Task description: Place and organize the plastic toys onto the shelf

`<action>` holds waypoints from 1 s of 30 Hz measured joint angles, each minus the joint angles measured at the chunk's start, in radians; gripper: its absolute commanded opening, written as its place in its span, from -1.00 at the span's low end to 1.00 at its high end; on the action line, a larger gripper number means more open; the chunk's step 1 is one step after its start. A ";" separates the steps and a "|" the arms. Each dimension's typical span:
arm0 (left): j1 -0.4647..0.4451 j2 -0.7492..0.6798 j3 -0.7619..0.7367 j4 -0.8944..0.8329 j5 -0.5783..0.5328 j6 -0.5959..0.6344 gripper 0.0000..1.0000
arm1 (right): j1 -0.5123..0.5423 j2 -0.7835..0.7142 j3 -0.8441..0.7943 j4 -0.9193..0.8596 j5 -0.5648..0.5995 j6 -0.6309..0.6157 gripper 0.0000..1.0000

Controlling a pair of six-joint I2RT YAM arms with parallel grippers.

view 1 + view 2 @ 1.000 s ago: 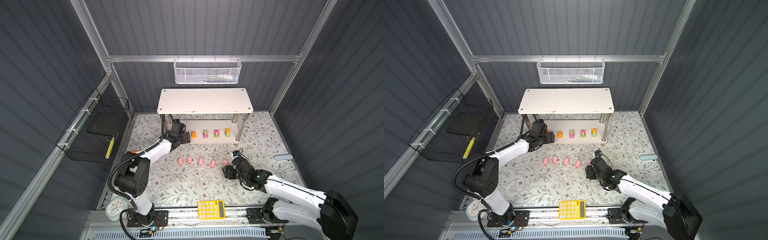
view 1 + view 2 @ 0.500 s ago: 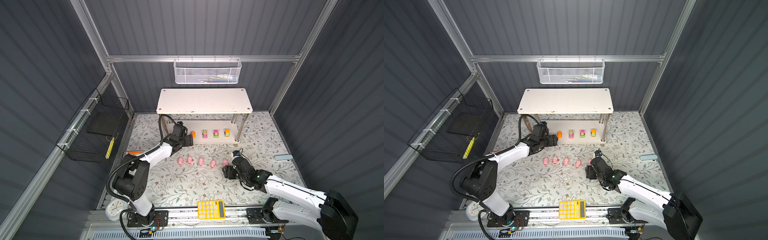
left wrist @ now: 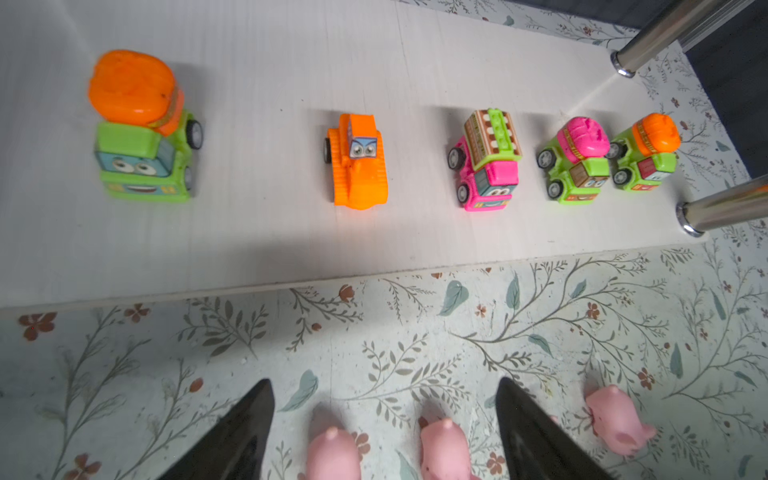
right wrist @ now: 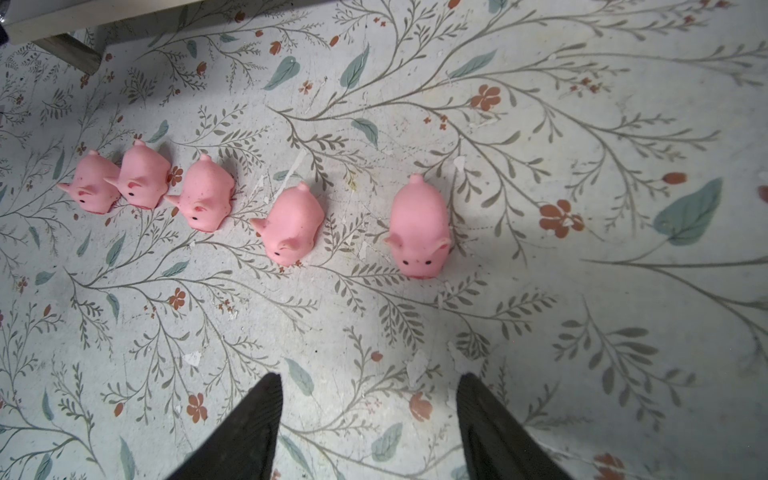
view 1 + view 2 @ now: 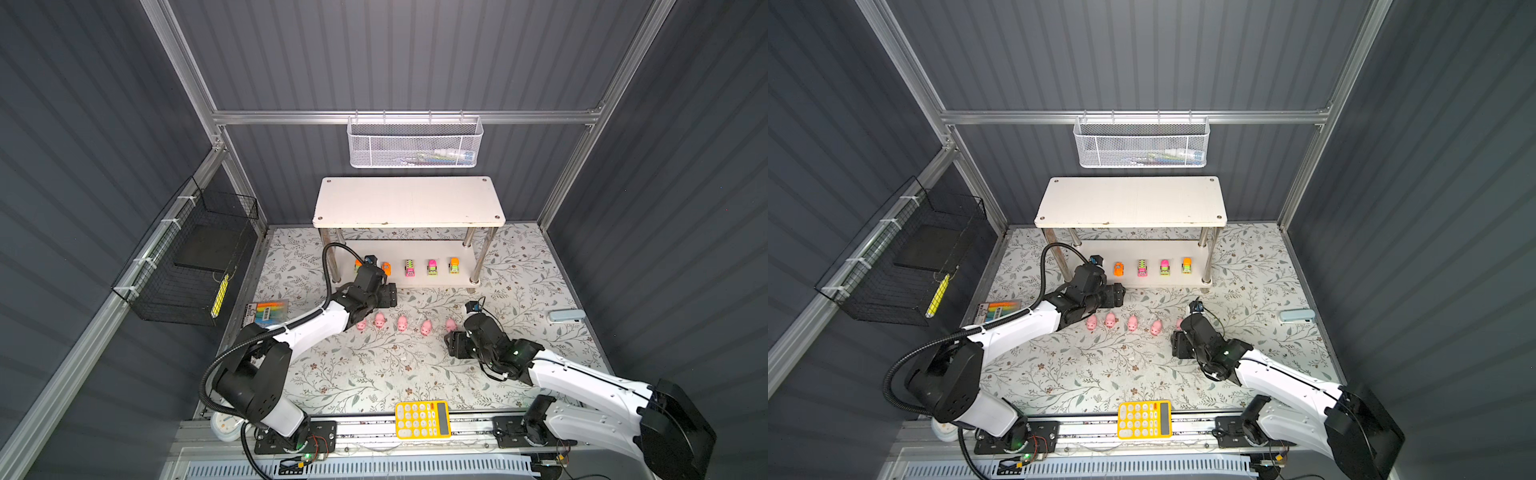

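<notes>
From above, in both top views: finds the shelf [image 5: 409,201] at the back of the table [image 5: 374,374], with five toy vehicles [image 5: 432,267] in one row on its lower board [image 5: 419,249]; finds five pigs [image 5: 402,323] in a row on the table in front of the shelf, not on it; places the left hand [image 5: 388,296] between the front edge of the lower board and the left end of the pig row, spread and holding nothing; places the right hand [image 5: 452,345] just beside the rightmost pig [image 5: 451,324], on its near side, spread as well and empty.

Through the left wrist camera: looks past two dark fingers [image 3: 249,432] standing wide apart, nothing pinched; sees two pigs in the gap between them and a third pig [image 3: 619,419] outside one finger; cannot tell if any finger touches a pig; beyond the tips, shows all five vehicles side by side on the lower board, from a green truck with orange drum [image 3: 143,129] and an orange bulldozer [image 3: 358,162] to the last one beside two chrome legs [image 3: 723,203].

Through the right wrist camera: shows two dark fingers [image 4: 245,428] apart, only flowered table between them; ahead of the tips and clear of them, the nearest pig, snout toward the hand; the other four in line to one side.
</notes>
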 measured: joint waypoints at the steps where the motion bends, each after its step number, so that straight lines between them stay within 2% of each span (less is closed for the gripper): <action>1: 0.000 -0.025 -0.013 0.000 -0.005 -0.006 0.67 | 0.000 0.005 0.006 -0.003 0.002 0.000 0.37; 7: -0.019 -0.170 -0.105 -0.008 -0.030 -0.048 0.67 | -0.018 0.071 0.069 -0.015 0.010 -0.026 0.39; 17: -0.055 -0.422 -0.262 -0.079 -0.060 -0.113 0.68 | -0.126 0.235 0.146 -0.019 -0.021 -0.132 0.38; 22: -0.055 -0.486 -0.272 -0.117 -0.085 -0.116 0.69 | -0.130 0.343 0.207 -0.021 -0.046 -0.172 0.33; 30: -0.055 -0.497 -0.293 -0.145 -0.105 -0.116 0.70 | -0.130 0.431 0.239 -0.019 -0.056 -0.190 0.18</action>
